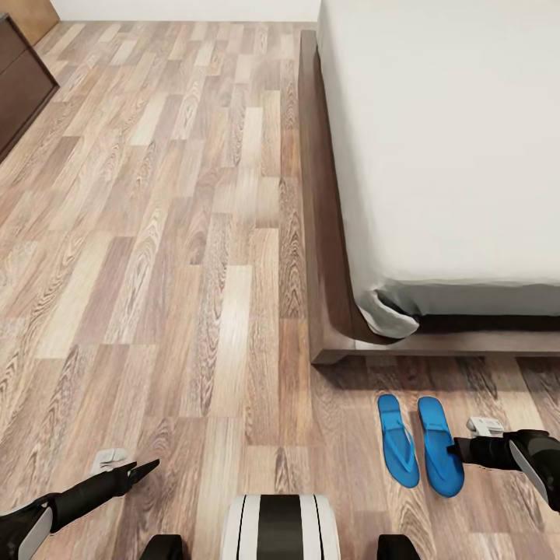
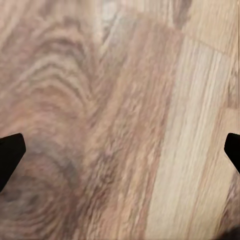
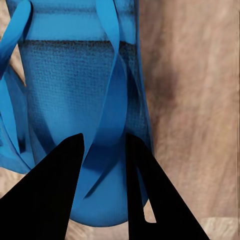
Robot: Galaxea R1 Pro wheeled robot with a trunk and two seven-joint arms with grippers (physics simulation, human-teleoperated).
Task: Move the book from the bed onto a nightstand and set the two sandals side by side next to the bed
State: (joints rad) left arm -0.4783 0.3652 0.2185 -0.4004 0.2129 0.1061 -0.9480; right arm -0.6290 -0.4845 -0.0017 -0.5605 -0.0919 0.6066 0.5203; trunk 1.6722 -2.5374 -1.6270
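Two bright blue sandals lie side by side on the wood floor just off the bed's foot corner: the left sandal and the right sandal. My right gripper sits low at the right sandal's outer edge. In the right wrist view its black fingers stand apart astride the sandal's slim strap, gripper not closed on it. My left gripper hovers open over bare floor, its fingertips wide apart. The bed has a dark frame and a pale grey mattress. The book is out of view.
A dark brown cabinet stands at the far left by the wall. Wood-plank floor stretches wide to the left of the bed. My white base shows at the bottom edge of the head view.
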